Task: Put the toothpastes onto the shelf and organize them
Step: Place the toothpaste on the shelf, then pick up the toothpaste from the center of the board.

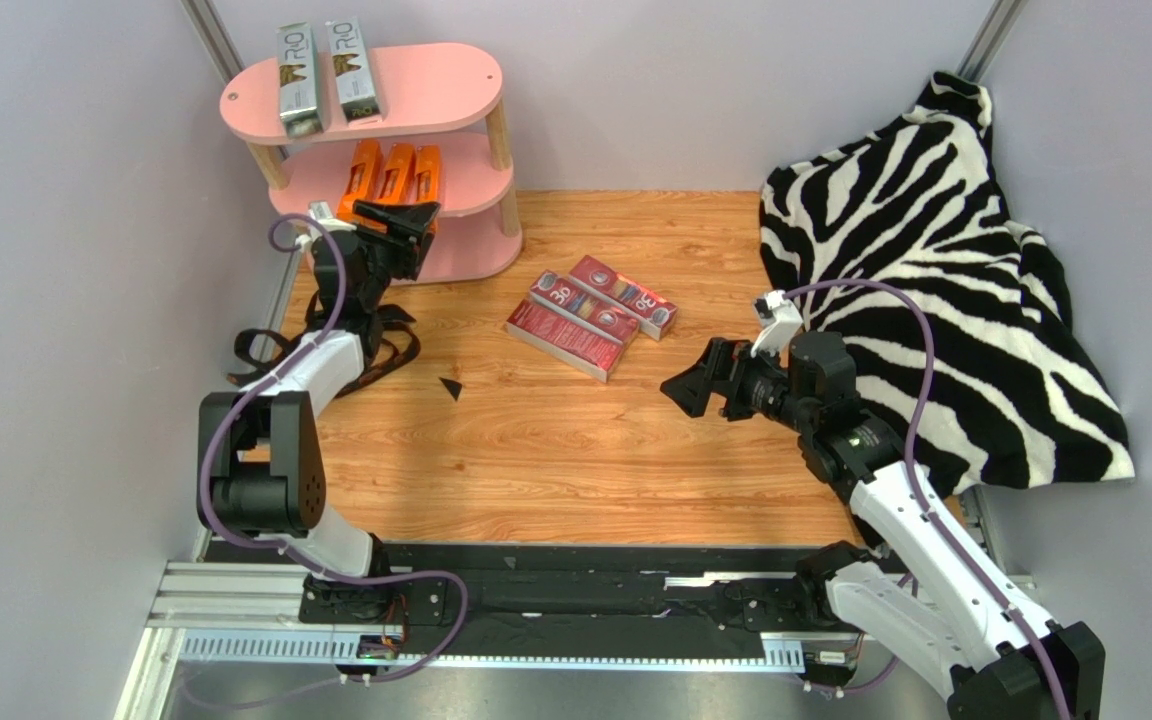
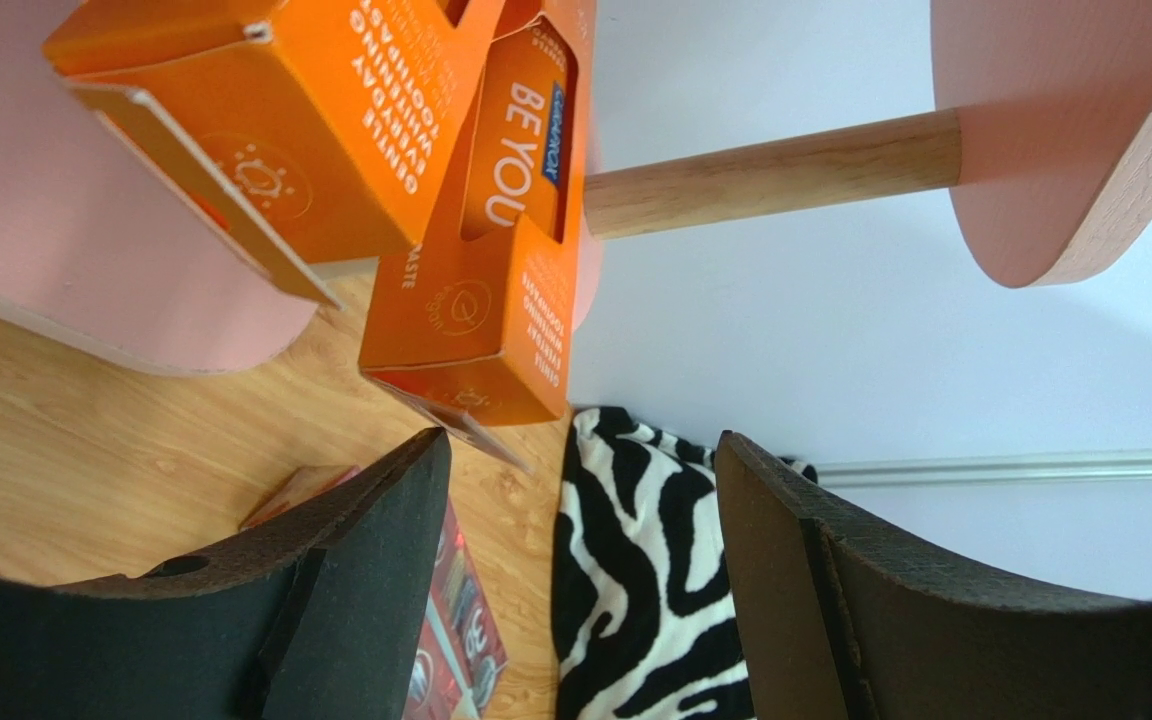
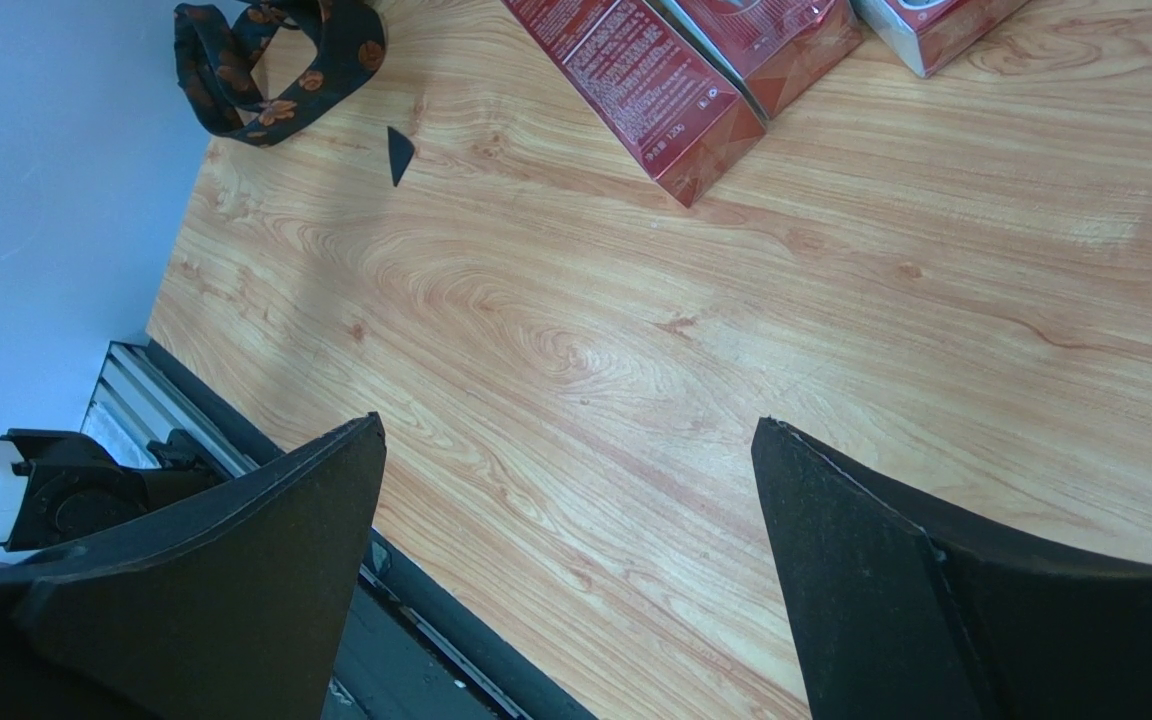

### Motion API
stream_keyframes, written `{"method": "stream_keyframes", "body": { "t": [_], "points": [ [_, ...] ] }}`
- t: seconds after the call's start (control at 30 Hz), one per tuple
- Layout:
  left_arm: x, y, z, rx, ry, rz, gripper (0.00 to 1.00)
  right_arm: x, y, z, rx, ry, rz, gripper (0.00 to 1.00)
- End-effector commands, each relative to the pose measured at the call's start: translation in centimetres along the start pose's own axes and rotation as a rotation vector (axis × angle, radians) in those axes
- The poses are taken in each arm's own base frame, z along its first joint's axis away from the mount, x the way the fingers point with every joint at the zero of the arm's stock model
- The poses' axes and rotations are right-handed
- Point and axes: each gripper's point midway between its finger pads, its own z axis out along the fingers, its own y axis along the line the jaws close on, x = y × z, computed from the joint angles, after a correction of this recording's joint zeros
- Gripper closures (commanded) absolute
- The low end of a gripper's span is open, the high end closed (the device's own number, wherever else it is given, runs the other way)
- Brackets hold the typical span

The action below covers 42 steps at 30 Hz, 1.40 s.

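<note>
Pink oval boards on pale wooden pegs form the three-tier shelf (image 1: 432,83) at the far left corner of the wood-grain desk (image 1: 567,450). Two silver-grey toothpaste cartons (image 1: 297,78) lie side by side on its top board. Three bright orange toothpaste cartons (image 1: 394,173) sit on the middle tier, their far ends visible just below the edge of the board above. The left arm covers much of the bottom tier. The left end effector (image 1: 420,222) hovers just before the orange cartons, jaws apart and holding nothing. Three dark red toothpaste cartons (image 1: 585,315) lie together mid-desk; the right wrist view cuts them off at the frame's top edge. The right end effector (image 1: 692,383) hangs near them, spread wide and empty. A zebra-print cloth (image 1: 928,255) drapes the right side, and a tangled black strap (image 1: 259,348) lies partly behind the left arm.
</note>
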Motion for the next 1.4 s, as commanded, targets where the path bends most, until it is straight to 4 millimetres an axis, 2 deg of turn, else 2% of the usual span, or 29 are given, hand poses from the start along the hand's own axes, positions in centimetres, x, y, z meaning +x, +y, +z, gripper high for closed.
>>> {"method": "stream_keyframes", "body": {
  "t": [0.0, 0.17, 0.3, 0.43, 0.47, 0.53, 0.57, 0.63, 0.67, 0.7, 0.77, 0.8, 0.83, 0.87, 0.9, 0.93, 0.97, 1.03, 1.07, 1.13, 1.2, 1.23, 1.3, 1.33, 1.37],
  "points": [
    [-1.1, -2.5, 0.9, 0.078, -0.014, 0.027, 0.27, -0.1, 0.4, -0.2, -0.015, -0.014, -0.007, 0.02],
    [-1.3, -2.9, 1.9, 0.071, 0.000, 0.027, 0.27, 0.0, 0.3, -0.1, -0.014, -0.012, -0.006, 0.02],
    [-1.1, -2.3, 2.3, 0.063, 0.014, 0.013, 0.27, 0.2, 0.3, -0.1, -0.017, -0.008, -0.004, 0.02],
    [-0.7, -2.4, 1.6, 0.082, 0.025, 0.042, 0.26, 0.2, 0.3, -0.2, -0.018, -0.009, -0.005, 0.02],
    [-0.5, -1.8, 1.2, 0.070, 0.029, 0.044, 0.26, 0.1, 0.3, -0.2, -0.018, -0.014, -0.006, 0.02],
    [-0.3, -2.4, 0.2, 0.089, 0.026, 0.062, 0.24, 0.2, 0.3, -0.2, -0.018, -0.011, -0.007, 0.02],
    [0.1, -1.6, -0.4, 0.080, 0.034, 0.076, 0.23, 0.2, 0.3, -0.1, -0.019, -0.009, -0.005, 0.02],
    [0.4, -2.6, -1.6, 0.111, 0.050, 0.122, 0.22, 0.1, 0.4, -0.1, -0.025, -0.010, -0.006, 0.02],
    [1.0, -1.9, -2.2, 0.098, 0.065, 0.162, 0.21, 0.2, 0.4, -0.1, -0.025, -0.007, -0.002, 0.02],
    [1.1, -2.8, -3.2, 0.122, 0.063, 0.183, 0.20, 0.2, 0.4, -0.1, -0.028, -0.005, -0.004, 0.02],
    [1.7, -2.6, -5.1, 0.126, 0.074, 0.218, 0.13, 0.2, 0.5, 0.0, -0.031, -0.007, -0.003, 0.02],
    [1.9, -2.4, -5.7, 0.123, 0.077, 0.228, 0.05, 0.2, 0.5, 0.0, -0.032, -0.004, -0.003, 0.02],
    [2.6, -1.0, -6.5, 0.092, 0.091, 0.228, 0.01, 0.2, 0.5, 0.1, -0.033, -0.004, -0.003, 0.02],
    [2.5, -1.8, -7.6, 0.116, 0.083, 0.255, 0.01, 0.2, 0.5, 0.1, -0.030, -0.004, 0.000, 0.01],
    [2.7, -1.8, -8.2, 0.122, 0.089, 0.269, 0.01, 0.3, 0.3, 0.3, -0.026, 0.001, 0.002, 0.01],
    [3.1, -1.0, -8.7, 0.099, 0.104, 0.279, 0.01, 0.3, 0.3, 0.4, -0.022, 0.002, 0.003, 0.01],
    [3.2, -1.7, -9.5, 0.117, 0.103, 0.304, 0.01, 0.2, 0.4, 0.4, -0.026, 0.004, 0.002, 0.01],
    [4.0, -1.0, -10.6, 0.110, 0.140, 0.337, 0.01, 0.3, 0.3, 0.7, -0.020, 0.014, -0.002, 0.01],
    [4.2, -1.5, -11.3, 0.126, 0.144, 0.350, 0.01, 0.2, 0.3, 0.8, -0.017, 0.016, -0.006, 0.01],
    [5.0, -0.9, -12.2, 0.123, 0.180, 0.356, 0.01, -0.1, 0.3, 1.2, -0.008, 0.025, -0.013, 0.01],
    [5.5, -1.2, -13.3, 0.139, 0.207, 0.372, 0.01, -0.6, 0.4, 1.5, -0.005, 0.021, -0.022, 0.01],
    [6.0, -0.4, -13.7, 0.109, 0.231, 0.382, 0.01, -0.7, 0.6, 1.7, -0.006, 0.024, -0.027, 0.01],
    [6.0, -0.3, -14.6, 0.101, 0.234, 0.405, 0.01, -0.5, 0.2, 2.4, 0.008, 0.042, -0.026, 0.02],
    [6.4, 0.9, -15.1, 0.060, 0.252, 0.400, 0.01, -0.8, 0.4, 2.6, 0.004, 0.042, -0.034, 0.02],
    [6.2, 0.9, -15.7, 0.053, 0.241, 0.430, 0.01, -0.6, 0.1, 3.1, 0.017, 0.055, -0.032, 0.02]
  ]
}}
